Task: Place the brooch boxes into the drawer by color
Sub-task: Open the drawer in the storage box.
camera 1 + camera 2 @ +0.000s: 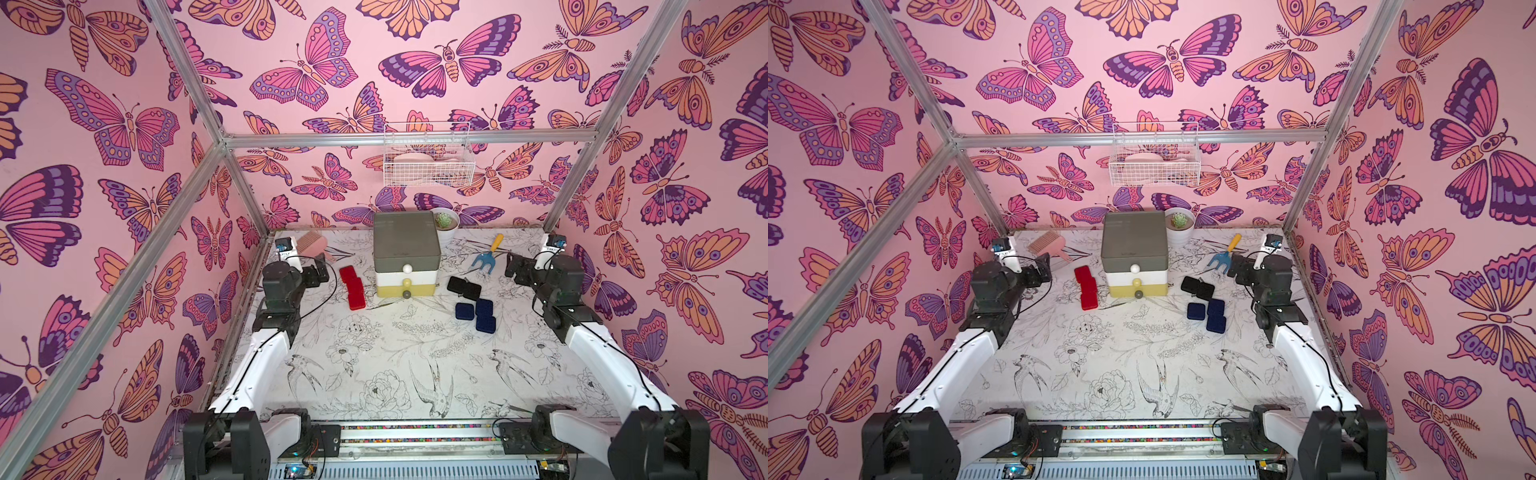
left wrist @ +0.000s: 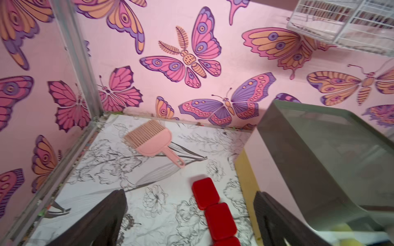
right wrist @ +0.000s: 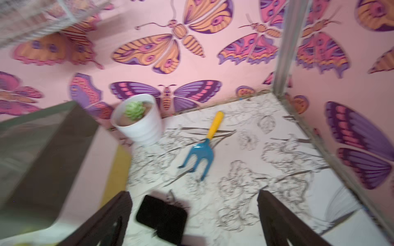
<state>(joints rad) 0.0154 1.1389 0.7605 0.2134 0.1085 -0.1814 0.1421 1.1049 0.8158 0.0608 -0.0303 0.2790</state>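
Left gripper [image 1: 319,271]: jaws spread wide, nothing between them.
Right gripper [image 1: 516,270]: jaws also wide and empty; its wrist view is blurred.
Red brooch boxes [image 1: 352,288]: three in a row, touching end to end on the table [image 1: 395,365], just ahead of and below the left gripper's fingertips.
Black brooch boxes [image 1: 464,287]: a small cluster just below the right gripper; two show between its fingers [image 3: 102,221].
Navy brooch boxes [image 1: 478,314]: three, near the black ones, farther back toward the right arm's base.
Drawer chest [image 1: 406,253]: between the two grippers, on each one's inner side; all three tiers look shut.
Handling: probably light, rigid shells with a velvety, grippy skin; the rounded corners would likely slip.
Hold: across the two free flat sides, not the sides touching neighbours.
Likely first: a ball knob [image 1: 408,269] needs pulling before any box can go in.
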